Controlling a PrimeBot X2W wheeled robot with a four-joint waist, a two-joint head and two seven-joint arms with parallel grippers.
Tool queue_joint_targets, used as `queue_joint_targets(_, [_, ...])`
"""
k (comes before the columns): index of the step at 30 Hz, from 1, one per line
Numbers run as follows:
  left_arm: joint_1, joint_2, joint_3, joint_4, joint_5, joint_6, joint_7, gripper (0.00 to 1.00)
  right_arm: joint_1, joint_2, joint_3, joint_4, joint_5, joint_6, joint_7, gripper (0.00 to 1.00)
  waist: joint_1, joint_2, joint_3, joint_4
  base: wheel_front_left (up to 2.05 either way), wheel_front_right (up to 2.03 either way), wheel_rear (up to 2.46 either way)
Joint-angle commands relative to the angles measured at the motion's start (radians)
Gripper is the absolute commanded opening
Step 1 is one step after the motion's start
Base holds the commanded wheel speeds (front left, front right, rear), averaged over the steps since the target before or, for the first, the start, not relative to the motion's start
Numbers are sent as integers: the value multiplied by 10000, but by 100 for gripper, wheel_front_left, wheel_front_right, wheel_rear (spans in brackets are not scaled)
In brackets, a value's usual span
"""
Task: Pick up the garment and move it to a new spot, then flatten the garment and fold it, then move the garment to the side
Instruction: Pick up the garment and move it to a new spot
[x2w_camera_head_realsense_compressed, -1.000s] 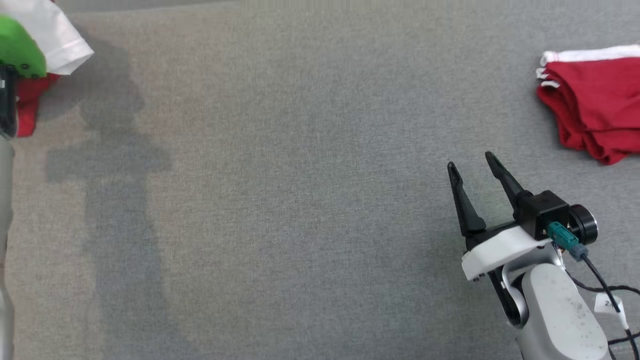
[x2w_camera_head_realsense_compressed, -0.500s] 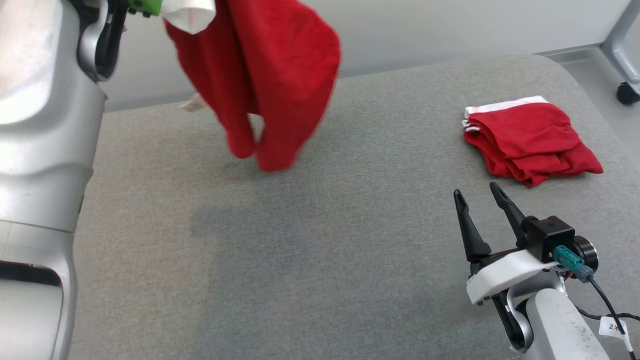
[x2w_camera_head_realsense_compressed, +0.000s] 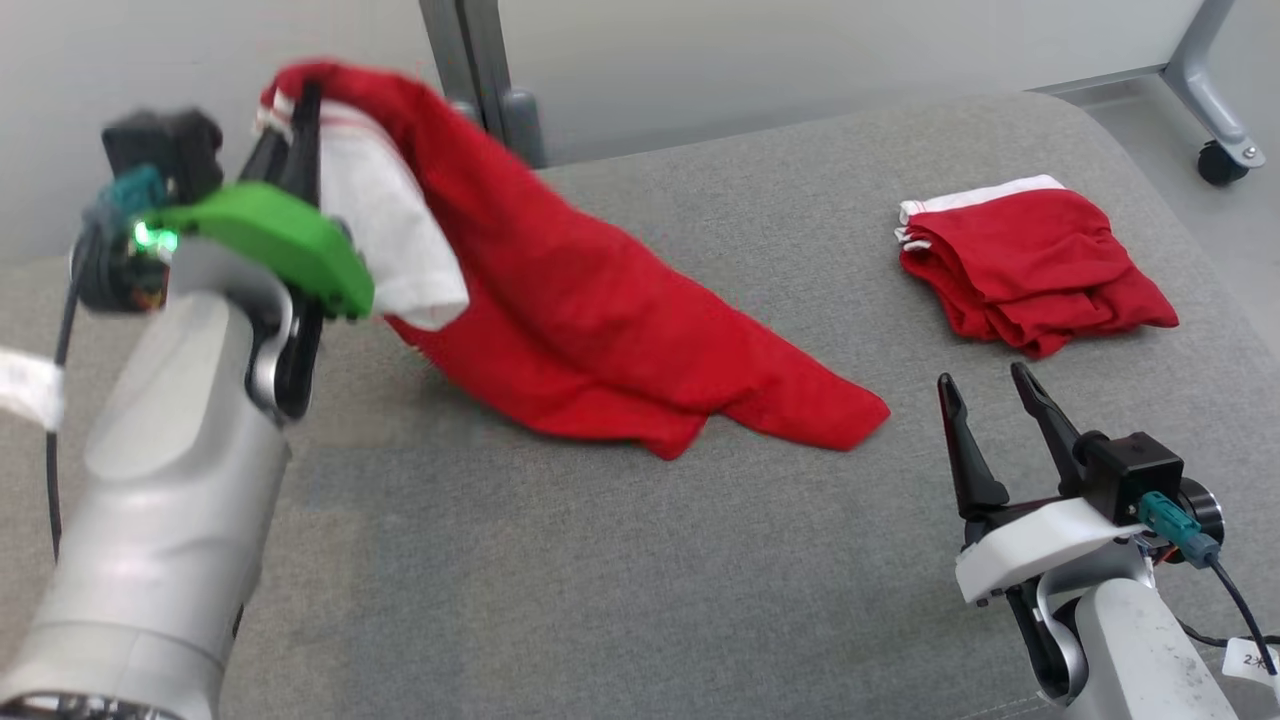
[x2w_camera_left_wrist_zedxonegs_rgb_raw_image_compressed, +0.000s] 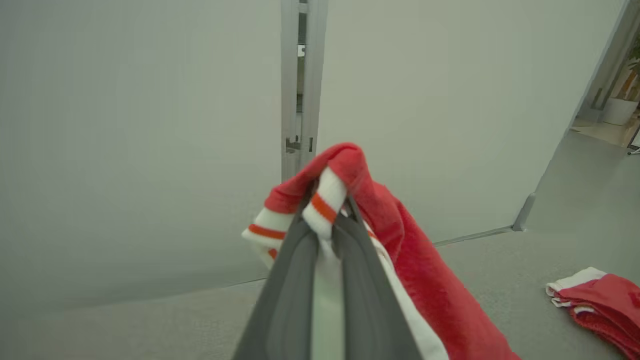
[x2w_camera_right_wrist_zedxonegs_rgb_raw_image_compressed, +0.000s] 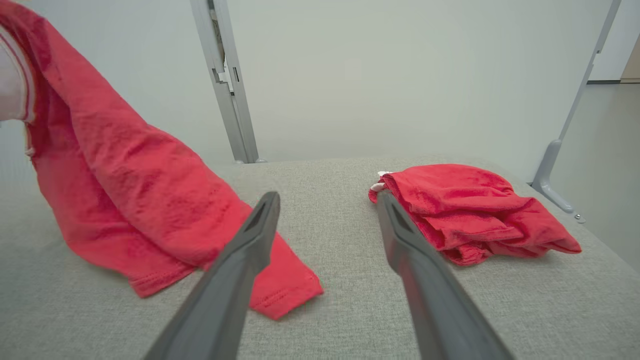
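The garment (x2w_camera_head_realsense_compressed: 600, 310) is red with a white, red-striped band. My left gripper (x2w_camera_head_realsense_compressed: 295, 110) is shut on that band and holds it up at the left, above the grey padded table (x2w_camera_head_realsense_compressed: 600, 560). From the grip the cloth slopes down to the right, and its lower end lies on the table. The left wrist view shows the band (x2w_camera_left_wrist_zedxonegs_rgb_raw_image_compressed: 325, 200) pinched between my fingers (x2w_camera_left_wrist_zedxonegs_rgb_raw_image_compressed: 295, 270). The garment (x2w_camera_right_wrist_zedxonegs_rgb_raw_image_compressed: 130, 190) hangs at the left of the right wrist view. My right gripper (x2w_camera_head_realsense_compressed: 990, 395) stands open near the table's right front, empty, just right of the garment's tip.
A second red garment (x2w_camera_head_realsense_compressed: 1020, 265), folded, lies at the table's far right (x2w_camera_right_wrist_zedxonegs_rgb_raw_image_compressed: 465, 215). Behind the table stand a pale wall, a grey post (x2w_camera_head_realsense_compressed: 480, 70) and a wheeled frame leg (x2w_camera_head_realsense_compressed: 1215, 120). The table's near middle is bare grey cloth.
The head camera has tilted up and shifted. The garment, hanging free half a second ago, now rests its lower end on the table, spread rightward. My right gripper has stayed open.
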Motion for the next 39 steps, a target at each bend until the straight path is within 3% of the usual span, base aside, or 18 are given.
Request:
queue_joint_targets(1, [569, 144, 86, 203, -162, 60, -143, 0, 129, -34, -78, -20, -60, -15, -46, 100, 1, 0, 113, 111, 0, 0, 0])
queue_joint_targets(11, [2623, 339, 387, 1494, -382, 30, -606, 0, 172, -35, -328, -76, -265, -15, -47, 100, 1, 0, 468, 431, 0, 0, 0])
queue_joint_targets(12, [2721, 320, 422, 1517, -364, 18, -635, 21, 181, -34, -333, -69, -281, -15, -47, 100, 1, 0, 485, 467, 0, 0, 0])
queue_joint_targets(14, [2897, 285, 505, 1514, -342, -6, -672, 100, 185, -35, -341, -40, -306, -15, -47, 100, 1, 0, 494, 518, 0, 0, 0])
queue_joint_targets(22, [3928, 162, 1223, 580, -41, -40, -667, 100, 347, -35, -343, 87, -389, -15, -48, 100, 1, 0, 106, 670, 0, 0, 0])
queue_joint_targets(30, [5705, -130, 2031, -1241, 637, -114, -658, 100, 772, -34, -427, 56, -565, -15, -48, 100, 1, 0, -590, 858, 0, 0, 0])
queue_joint_targets(39, [7724, -886, 2517, -3235, 1540, -158, -659, 100, 1334, -35, -395, -134, -363, -15, -48, 100, 1, 0, -1043, 983, 0, 0, 0])
